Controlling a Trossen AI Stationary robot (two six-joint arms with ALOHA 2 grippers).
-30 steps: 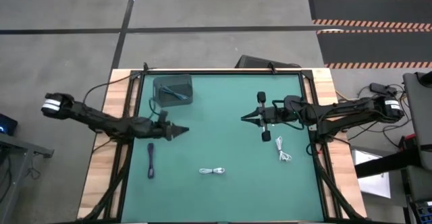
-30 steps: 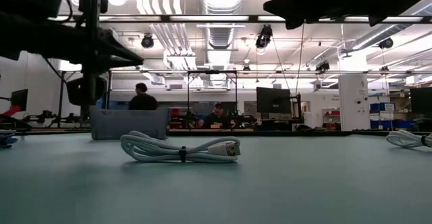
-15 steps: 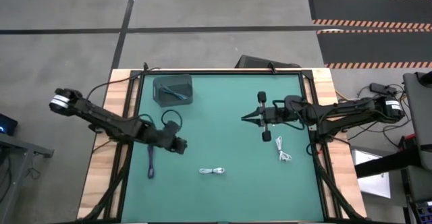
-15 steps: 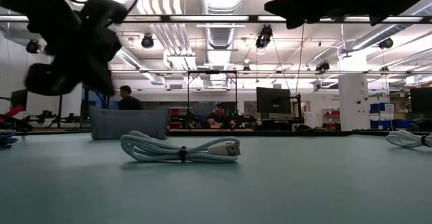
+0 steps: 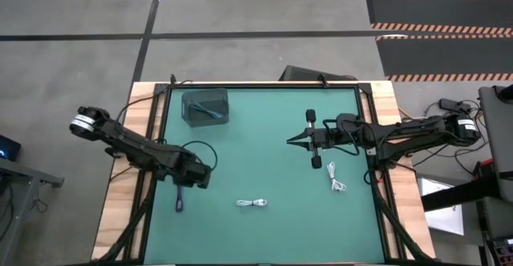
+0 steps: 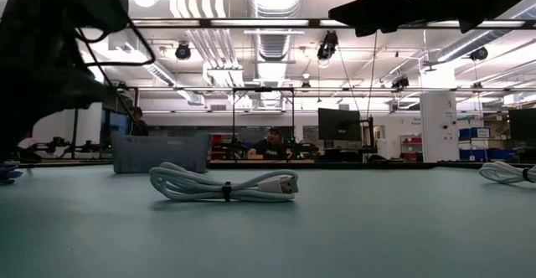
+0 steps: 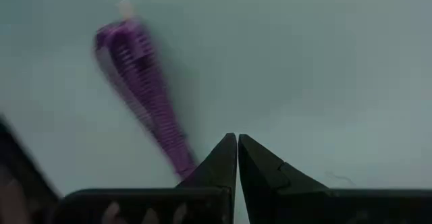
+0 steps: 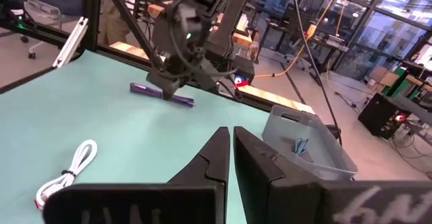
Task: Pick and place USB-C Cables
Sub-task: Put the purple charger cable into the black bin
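Left gripper (image 5: pixel 191 178), jaws pressed together, hovers over dark cable (image 5: pixel 179 195) on tabletop (image 5: pixel 264 162), likely lining up a pickup | right gripper (image 5: pixel 293 140) waits mid-table, jaws together | white cable (image 5: pixel 252 203) nearby

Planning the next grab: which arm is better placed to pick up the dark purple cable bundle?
Left. The left gripper, fingers shut, sits right over the dark purple cable bundle, which shows in its wrist view. The right gripper, also shut, hangs mid-table, nearer the white cable.
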